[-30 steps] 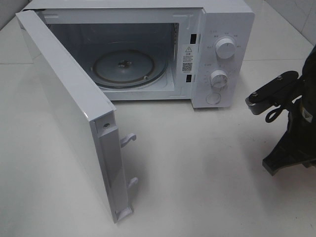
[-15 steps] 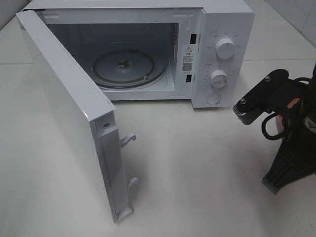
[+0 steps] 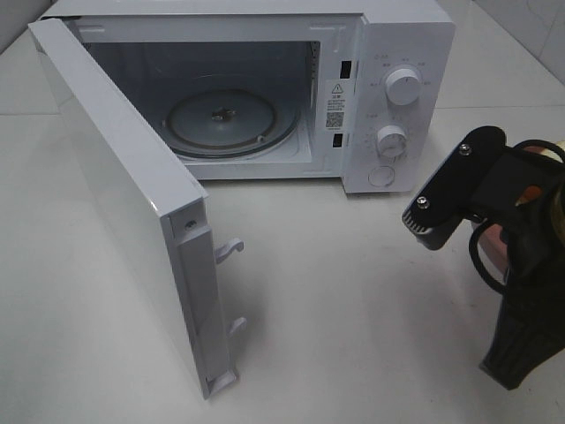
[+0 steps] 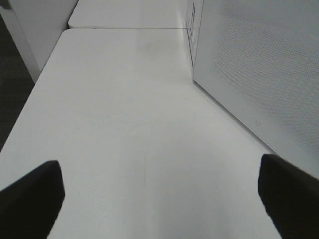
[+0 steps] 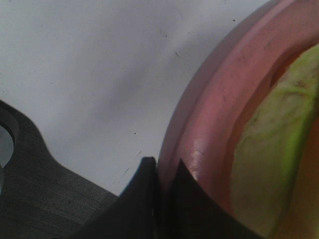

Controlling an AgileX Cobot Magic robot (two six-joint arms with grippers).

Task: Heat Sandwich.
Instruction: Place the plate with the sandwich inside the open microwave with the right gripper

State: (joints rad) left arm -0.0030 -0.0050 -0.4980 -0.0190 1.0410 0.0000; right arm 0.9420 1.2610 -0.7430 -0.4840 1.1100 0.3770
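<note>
Over the white table (image 3: pixel 353 291), my right pincer (image 5: pixel 164 181), shut on the plate (image 5: pixel 209 109), had brought the sandwich (image 5: pixel 269 149) nearer the open oven (image 3: pixel 402 53) (left pincer (image 4: pixel 159 196) wide, empty).

High camera overlooks microwave (image 3: pixel 415 35); wrist cameras hug the table (image 4: pixel 124 124).

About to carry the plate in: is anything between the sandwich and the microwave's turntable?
Nothing visible does. The door stands wide open, the turntable is bare, and no object shows on the table between the plate with the sandwich and the opening.
</note>
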